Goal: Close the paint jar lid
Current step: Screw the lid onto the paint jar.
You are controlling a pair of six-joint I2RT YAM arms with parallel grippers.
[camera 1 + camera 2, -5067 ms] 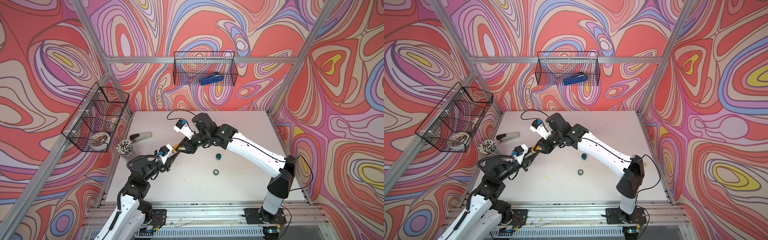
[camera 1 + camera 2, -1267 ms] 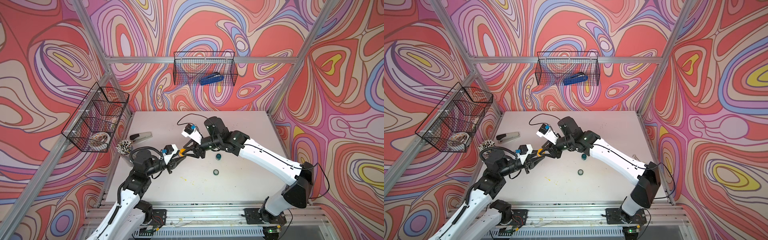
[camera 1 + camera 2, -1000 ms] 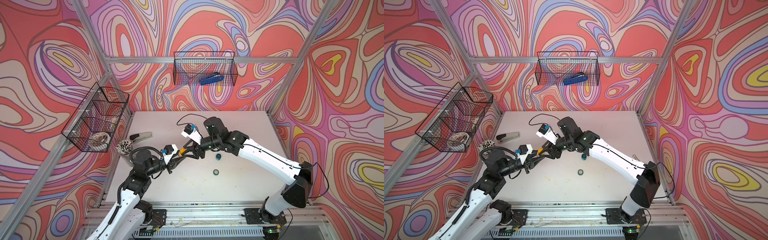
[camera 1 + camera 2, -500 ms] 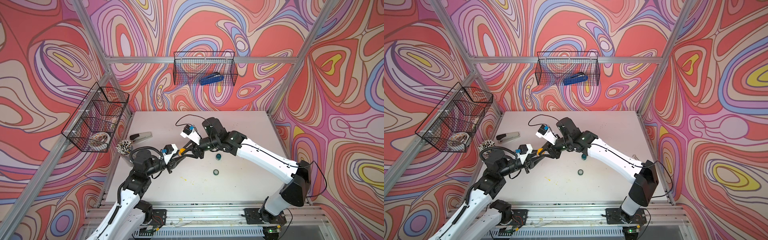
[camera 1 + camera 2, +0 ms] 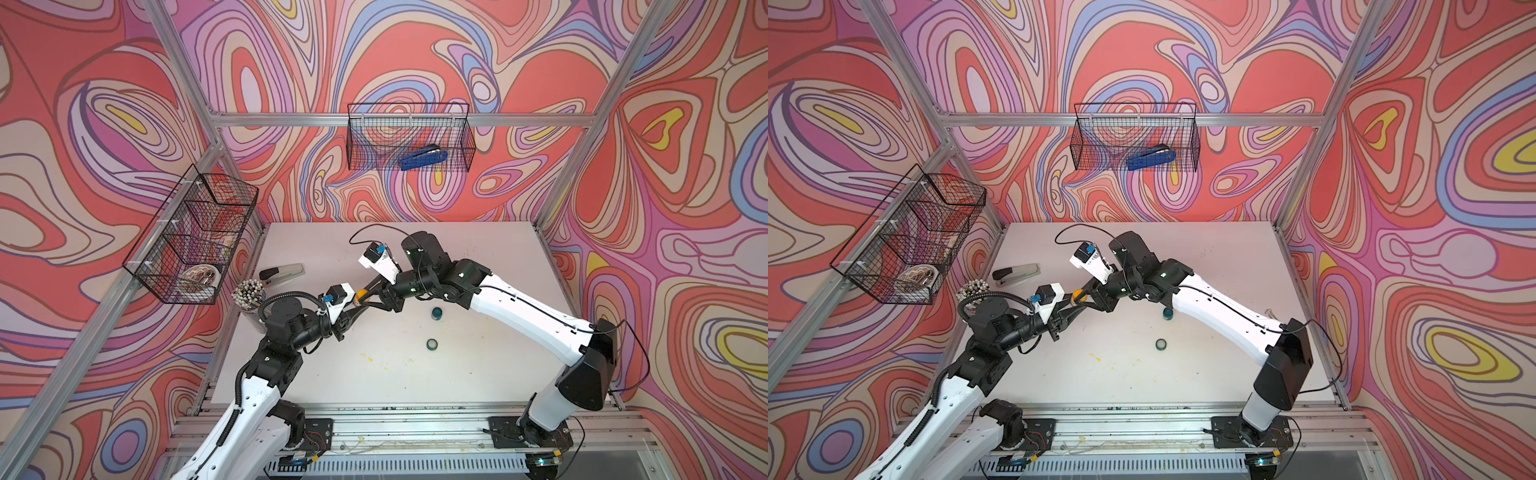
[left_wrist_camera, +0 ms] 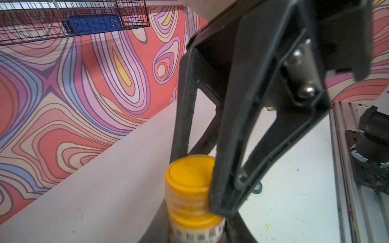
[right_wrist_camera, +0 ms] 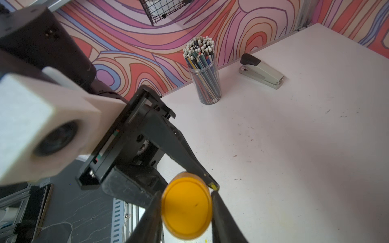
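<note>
I've got the yellow paint jar (image 5: 360, 296) held off the bench (image 5: 457, 386), left of centre: left jaws clenched round its body, right jaws gripping its lid (image 7: 186, 208). The left bench edge is crowded by one pencil cup (image 5: 248, 291) and one grey stapler (image 5: 281, 273). Two teal pieces sit mid-bench, the far teal piece (image 5: 436, 312) and the near teal piece (image 5: 432, 344); the front and right lie open.
</note>
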